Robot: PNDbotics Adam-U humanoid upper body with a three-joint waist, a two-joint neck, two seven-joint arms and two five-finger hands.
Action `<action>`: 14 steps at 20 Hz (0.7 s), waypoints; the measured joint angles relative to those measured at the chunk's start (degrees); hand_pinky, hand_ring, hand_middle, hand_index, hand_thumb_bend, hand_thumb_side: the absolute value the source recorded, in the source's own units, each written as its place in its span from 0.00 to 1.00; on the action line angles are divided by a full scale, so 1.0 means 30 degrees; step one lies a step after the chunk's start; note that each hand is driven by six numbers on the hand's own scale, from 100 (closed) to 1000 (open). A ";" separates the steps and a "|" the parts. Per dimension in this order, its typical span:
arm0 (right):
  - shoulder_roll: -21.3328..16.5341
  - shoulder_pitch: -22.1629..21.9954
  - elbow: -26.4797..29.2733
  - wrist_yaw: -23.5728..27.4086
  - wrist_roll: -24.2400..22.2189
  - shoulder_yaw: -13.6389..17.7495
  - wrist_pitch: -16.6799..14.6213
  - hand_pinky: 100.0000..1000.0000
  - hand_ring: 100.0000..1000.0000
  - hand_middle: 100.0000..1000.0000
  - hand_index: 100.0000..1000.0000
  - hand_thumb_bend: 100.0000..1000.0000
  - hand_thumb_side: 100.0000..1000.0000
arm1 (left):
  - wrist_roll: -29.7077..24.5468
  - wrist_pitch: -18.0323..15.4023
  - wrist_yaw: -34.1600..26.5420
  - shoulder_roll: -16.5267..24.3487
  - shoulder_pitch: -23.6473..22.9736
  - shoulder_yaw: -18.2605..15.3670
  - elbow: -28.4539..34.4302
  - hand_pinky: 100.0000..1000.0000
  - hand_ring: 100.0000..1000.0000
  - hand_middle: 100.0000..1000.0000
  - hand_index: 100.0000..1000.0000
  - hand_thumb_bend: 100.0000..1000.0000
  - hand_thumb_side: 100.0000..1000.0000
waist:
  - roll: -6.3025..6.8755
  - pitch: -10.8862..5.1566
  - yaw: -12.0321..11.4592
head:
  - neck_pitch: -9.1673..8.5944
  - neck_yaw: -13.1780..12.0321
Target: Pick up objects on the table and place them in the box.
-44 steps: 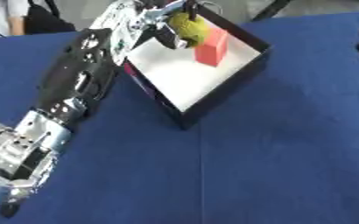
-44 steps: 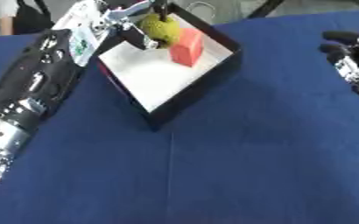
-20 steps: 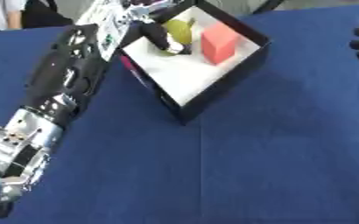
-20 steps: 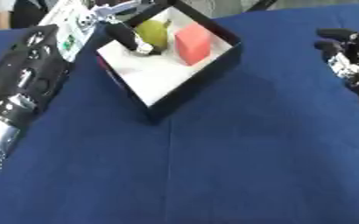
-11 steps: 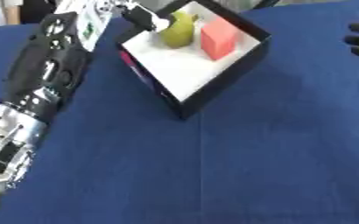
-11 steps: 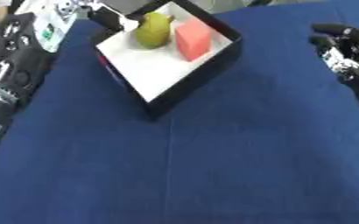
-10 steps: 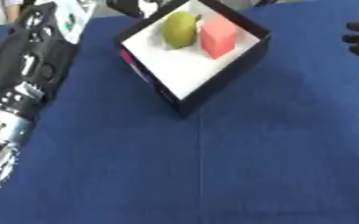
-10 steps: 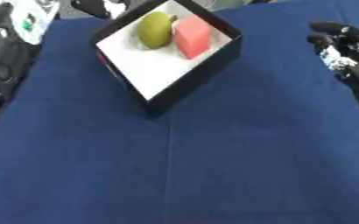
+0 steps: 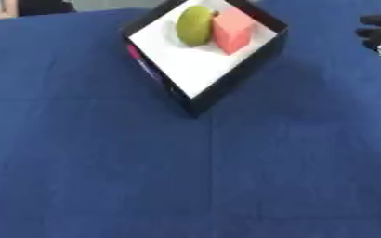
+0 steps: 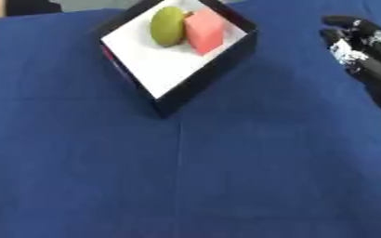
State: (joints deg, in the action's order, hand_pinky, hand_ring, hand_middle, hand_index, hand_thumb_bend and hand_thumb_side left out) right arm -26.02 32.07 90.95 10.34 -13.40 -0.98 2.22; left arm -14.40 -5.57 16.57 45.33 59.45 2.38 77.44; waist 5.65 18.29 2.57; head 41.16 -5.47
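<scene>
A box on a blue tabletop holds 2 items: a green fruit touching a pink block. The right hand rests at the right edge, fingers released.

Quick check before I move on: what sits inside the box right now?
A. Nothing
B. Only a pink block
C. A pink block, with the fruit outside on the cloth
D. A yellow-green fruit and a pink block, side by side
D: the yellow-green fruit and the pink block lie side by side in the far corner of the box.
</scene>
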 measured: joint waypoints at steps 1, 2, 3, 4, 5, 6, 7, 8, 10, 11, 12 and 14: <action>-0.0014 -0.0030 0.0000 0.0020 0.0072 0.0063 -0.0006 1.00 0.92 0.91 0.83 0.00 0.41 | 0.0253 0.0226 -0.0656 0.0475 -0.0724 -0.0262 0.0578 0.80 0.83 0.83 0.87 0.00 0.39 | -0.0001 -0.0032 -0.0053 | 0.0001 0.0047; -0.0023 -0.0048 0.0000 0.0041 0.0139 0.0098 -0.0023 1.00 0.92 0.91 0.83 0.00 0.41 | 0.0541 0.0416 -0.1265 0.0910 -0.1457 -0.0516 0.1156 0.78 0.82 0.83 0.87 0.00 0.44 | -0.0001 -0.0111 -0.0094 | 0.0003 0.0094; -0.0048 -0.0075 0.0000 0.0078 0.0208 0.0142 -0.0030 1.00 0.92 0.91 0.83 0.00 0.41 | 0.0893 0.0593 -0.1858 0.1285 -0.2221 -0.0794 0.1710 0.77 0.81 0.82 0.87 0.00 0.46 | -0.0004 -0.0264 -0.0133 | 0.0006 0.0138; -0.0095 -0.0120 0.0000 0.0119 0.0287 0.0213 -0.0051 1.00 0.92 0.91 0.83 0.00 0.41 | 0.1327 0.0760 -0.2437 0.1604 -0.3114 -0.1091 0.2258 0.77 0.81 0.82 0.87 0.00 0.47 | -0.0005 -0.0588 -0.0185 | 0.0008 0.0203; -0.0168 -0.0125 0.0000 0.0163 0.0373 0.0286 -0.0072 1.00 0.92 0.91 0.83 0.00 0.41 | 0.1838 0.0917 -0.3006 0.1925 -0.4090 -0.1403 0.2781 0.76 0.81 0.81 0.87 0.00 0.50 | -0.0005 -0.0977 -0.0239 | 0.0014 0.0266; -0.0261 -0.0125 0.0009 0.0184 0.0475 0.0392 -0.0096 1.00 0.92 0.91 0.83 0.00 0.41 | 0.2424 0.1072 -0.3576 0.2315 -0.5035 -0.1757 0.3356 0.75 0.80 0.80 0.87 0.00 0.54 | -0.0011 -0.1212 -0.0312 | 0.0014 0.0335; -0.0346 -0.0126 0.0013 0.0199 0.0578 0.0492 -0.0121 1.00 0.92 0.91 0.83 0.00 0.41 | 0.3039 0.1221 -0.4141 0.2621 -0.5934 -0.2102 0.3861 0.74 0.79 0.79 0.88 0.00 0.55 | -0.0028 -0.1233 -0.0385 | 0.0015 0.0406; -0.0350 -0.0126 0.0012 0.0231 0.0692 0.0564 -0.0139 1.00 0.92 0.91 0.83 0.00 0.41 | 0.3649 0.1368 -0.4715 0.2711 -0.6802 -0.2367 0.4270 0.72 0.78 0.77 0.88 0.00 0.56 | -0.0068 -0.1233 -0.0416 | 0.0053 0.0483; -0.0375 -0.0126 0.0016 0.0353 0.0942 0.0735 -0.0179 1.00 0.92 0.91 0.83 0.00 0.41 | 0.4915 0.1642 -0.5929 0.2711 -0.8375 -0.2893 0.5064 0.71 0.77 0.76 0.88 0.00 0.56 | -0.0295 -0.1233 -0.0466 | 0.0149 0.0569; -0.0379 -0.0122 0.0017 0.0389 0.1067 0.0806 -0.0190 1.00 0.92 0.91 0.83 0.00 0.41 | 0.5484 0.1736 -0.6453 0.2703 -0.9006 -0.3133 0.5403 0.71 0.77 0.75 0.87 0.00 0.57 | -0.0421 -0.1233 -0.0514 | 0.0163 0.0598; -0.0382 -0.0121 0.0032 0.0446 0.1178 0.0880 -0.0217 1.00 0.92 0.91 0.83 0.00 0.41 | 0.6033 0.1804 -0.6943 0.2676 -0.9584 -0.3386 0.5720 0.70 0.76 0.75 0.87 0.00 0.57 | -0.0537 -0.1233 -0.0559 | 0.0170 0.0606; -0.0388 -0.0118 0.0066 0.0545 0.1399 0.1021 -0.0262 1.00 0.92 0.91 0.83 0.00 0.41 | 0.7014 0.1878 -0.7798 0.2429 -1.0573 -0.3871 0.6225 0.69 0.76 0.74 0.86 0.00 0.59 | -0.0699 -0.1233 -0.0646 | 0.0182 0.0607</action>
State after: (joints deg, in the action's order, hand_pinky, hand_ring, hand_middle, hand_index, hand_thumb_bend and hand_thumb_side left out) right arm -27.19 31.72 91.15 11.98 -9.20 2.09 1.43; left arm 6.65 0.07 -6.82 52.62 27.73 -9.23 96.11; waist 3.55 14.59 0.63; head 41.71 -3.65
